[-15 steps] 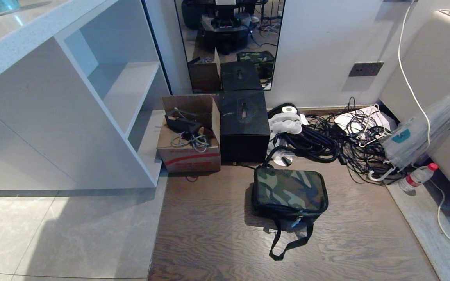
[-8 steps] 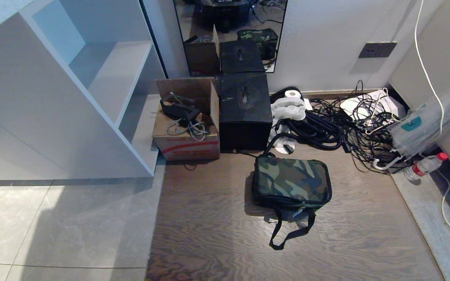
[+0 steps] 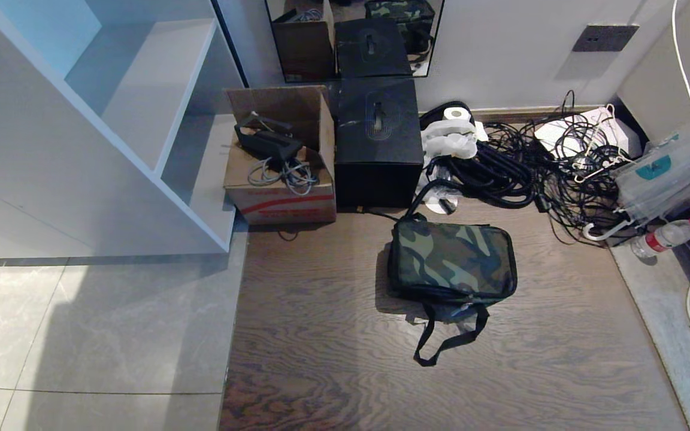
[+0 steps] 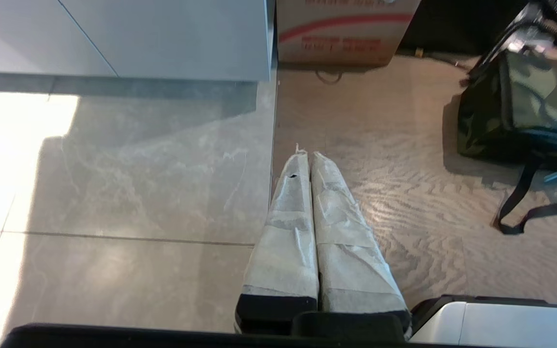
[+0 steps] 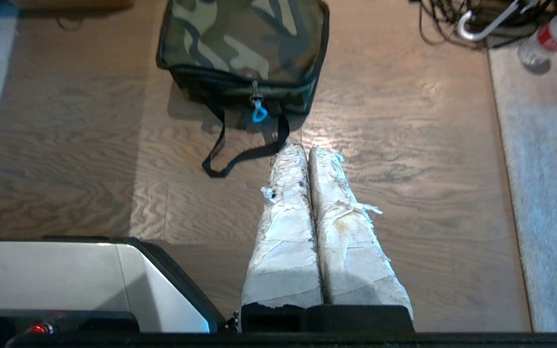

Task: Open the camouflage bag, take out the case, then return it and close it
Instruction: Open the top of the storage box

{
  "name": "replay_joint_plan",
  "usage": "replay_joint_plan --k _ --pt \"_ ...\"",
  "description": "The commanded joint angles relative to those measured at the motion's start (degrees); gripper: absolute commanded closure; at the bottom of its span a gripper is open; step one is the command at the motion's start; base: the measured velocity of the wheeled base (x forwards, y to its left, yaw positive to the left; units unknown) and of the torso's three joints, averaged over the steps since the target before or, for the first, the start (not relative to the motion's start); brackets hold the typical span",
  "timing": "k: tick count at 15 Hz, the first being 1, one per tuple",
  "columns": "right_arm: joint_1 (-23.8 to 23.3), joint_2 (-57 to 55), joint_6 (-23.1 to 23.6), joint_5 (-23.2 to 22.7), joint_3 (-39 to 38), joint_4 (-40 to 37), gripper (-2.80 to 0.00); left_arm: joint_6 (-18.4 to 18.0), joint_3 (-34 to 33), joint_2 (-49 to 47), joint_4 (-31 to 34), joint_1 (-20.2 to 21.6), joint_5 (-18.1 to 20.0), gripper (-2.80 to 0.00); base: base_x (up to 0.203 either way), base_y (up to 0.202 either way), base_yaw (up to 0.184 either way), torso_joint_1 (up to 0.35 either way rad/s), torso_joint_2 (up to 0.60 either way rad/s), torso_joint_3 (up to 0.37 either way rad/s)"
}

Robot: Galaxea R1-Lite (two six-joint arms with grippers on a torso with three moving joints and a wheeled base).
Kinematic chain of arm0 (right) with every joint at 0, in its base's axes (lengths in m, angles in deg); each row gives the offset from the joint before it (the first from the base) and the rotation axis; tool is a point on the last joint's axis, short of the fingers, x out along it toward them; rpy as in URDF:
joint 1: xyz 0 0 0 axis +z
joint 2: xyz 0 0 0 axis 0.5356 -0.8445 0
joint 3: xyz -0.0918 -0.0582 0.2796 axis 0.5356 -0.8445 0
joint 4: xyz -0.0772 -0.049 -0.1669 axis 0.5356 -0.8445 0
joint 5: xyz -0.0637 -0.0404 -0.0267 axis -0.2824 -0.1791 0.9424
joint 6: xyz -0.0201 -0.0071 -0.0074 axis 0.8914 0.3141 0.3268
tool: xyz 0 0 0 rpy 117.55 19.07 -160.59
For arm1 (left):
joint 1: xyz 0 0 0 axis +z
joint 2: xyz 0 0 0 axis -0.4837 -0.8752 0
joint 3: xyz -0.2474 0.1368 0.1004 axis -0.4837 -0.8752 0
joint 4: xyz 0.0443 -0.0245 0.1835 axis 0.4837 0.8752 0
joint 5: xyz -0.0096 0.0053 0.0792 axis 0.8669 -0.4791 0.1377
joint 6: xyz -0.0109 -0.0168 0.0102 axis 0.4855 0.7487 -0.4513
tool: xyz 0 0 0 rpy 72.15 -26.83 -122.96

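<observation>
The camouflage bag lies zipped shut on the wooden floor, its black strap trailing toward me. A blue zipper pull hangs on its near side. The case is in plain view. Neither arm shows in the head view. My left gripper hangs shut and empty over the seam between tile and wood, the bag well off to its side. My right gripper is shut and empty above the floor just short of the bag, its tips near the strap.
Behind the bag stand a black cube box and an open cardboard box of cables. A tangle of black cables fills the back right, with a water bottle beside it. White shelving stands at left.
The whole head view has tilted further down: the scene slid up the picture and the bag sits nearer the middle. Nothing on the floor moved.
</observation>
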Motion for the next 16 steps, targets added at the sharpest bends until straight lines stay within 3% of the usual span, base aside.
replay_joint_plan --k 1,16 --pt "0.02 0.02 0.05 -0.05 -0.04 -0.02 0.00 0.05 0.00 0.00 0.04 0.00 -0.02 0.00 0.000 0.000 0.000 0.002 0.01 -0.199" --pt "0.02 0.02 0.05 -0.05 -0.05 -0.09 0.00 0.05 0.00 0.00 0.04 0.00 -0.02 0.00 0.000 0.000 0.000 0.002 0.00 -0.197"
